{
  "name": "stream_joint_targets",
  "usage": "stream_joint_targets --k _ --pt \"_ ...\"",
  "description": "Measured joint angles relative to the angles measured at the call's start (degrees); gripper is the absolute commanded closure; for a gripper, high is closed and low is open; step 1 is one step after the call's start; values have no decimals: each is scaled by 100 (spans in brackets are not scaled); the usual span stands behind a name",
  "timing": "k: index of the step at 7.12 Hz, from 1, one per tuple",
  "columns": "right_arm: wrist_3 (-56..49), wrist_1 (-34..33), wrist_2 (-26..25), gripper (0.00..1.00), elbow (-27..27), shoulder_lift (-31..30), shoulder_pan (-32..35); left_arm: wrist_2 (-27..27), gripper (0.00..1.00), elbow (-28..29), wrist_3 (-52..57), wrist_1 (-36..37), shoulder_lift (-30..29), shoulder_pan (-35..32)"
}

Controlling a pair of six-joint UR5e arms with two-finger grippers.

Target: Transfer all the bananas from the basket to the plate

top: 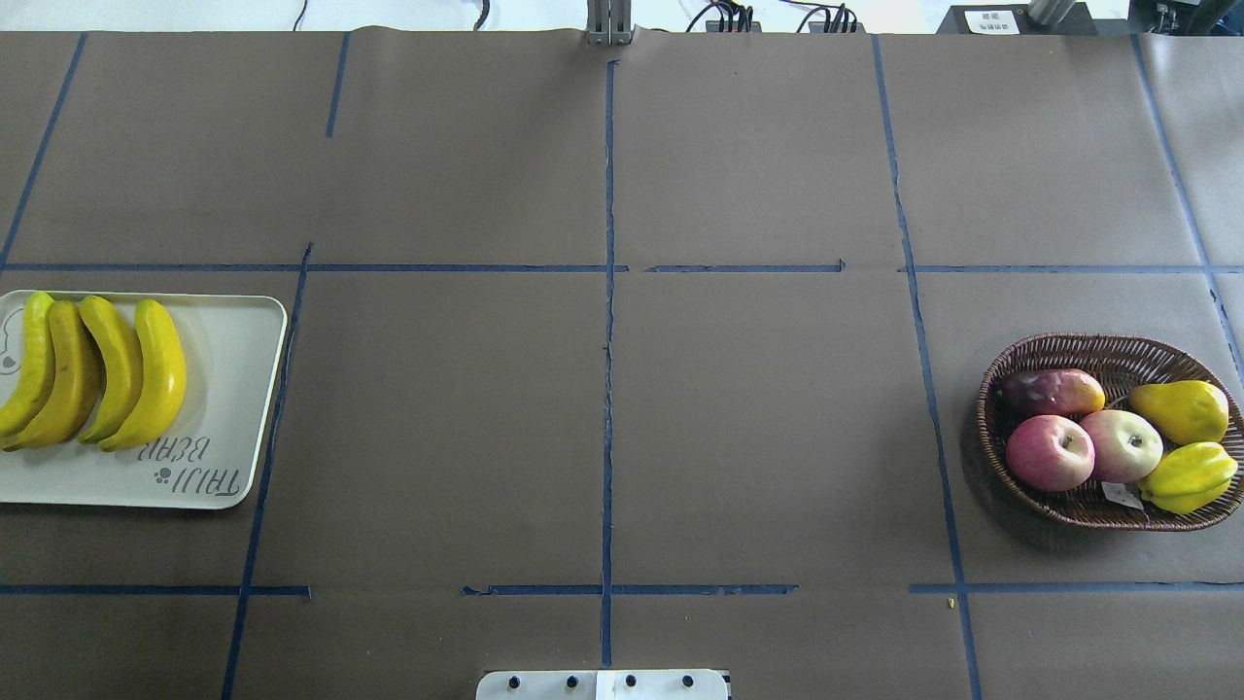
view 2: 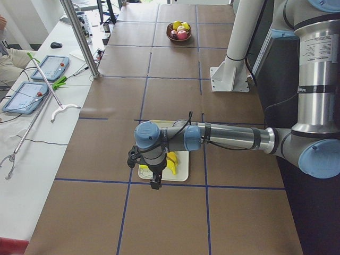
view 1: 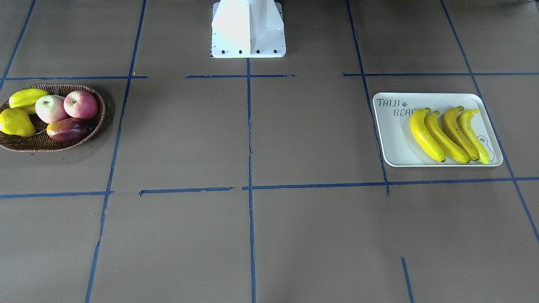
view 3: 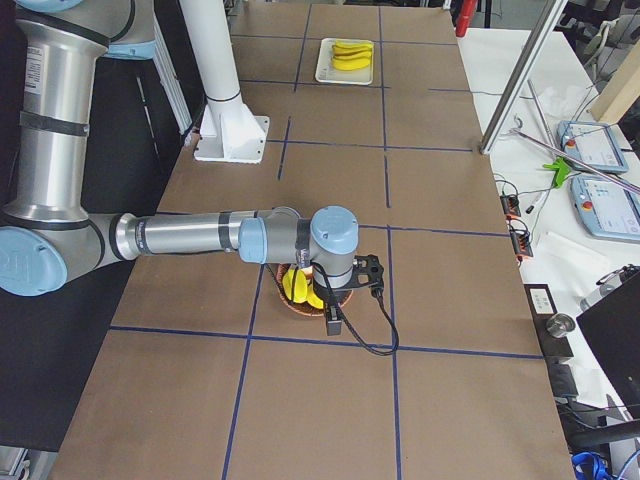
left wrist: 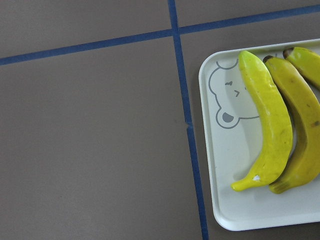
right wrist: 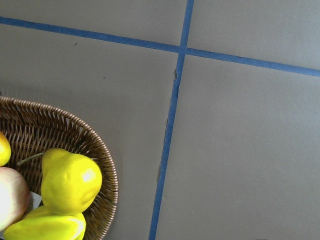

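Viewed from the table's left end. Near: left gripper [view 2: 155, 183] hangs over the plate [top: 224, 389]; its jaw opening cannot be told. Four bananas [top: 160, 374] lie side by side on the plate. Far, at 12 o'clock: the basket [top: 1118, 352] holding two apples [top: 1050, 452], one pear [top: 1181, 410], one dark red fruit [top: 1054, 392], one yellow-green fruit [top: 1188, 476]

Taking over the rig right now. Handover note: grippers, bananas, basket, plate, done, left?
Left gripper: above the plate's edge; open or shut, cannot tell.
Right gripper: above the basket; cannot tell either.
Four long curved yellow bananas: side by side on the white rectangular bear-print plate.
Brown woven wicker basket: red-pink apples, a yellow pear and other fruit; no banana visible.
Done: the transfer.
Left: nothing visible.
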Motion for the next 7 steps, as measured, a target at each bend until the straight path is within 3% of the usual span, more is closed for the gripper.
stream_joint_targets --k 7 --pt "4 82 123 0 -22 -9 -5 22 0 24 -10 -11 48 45"
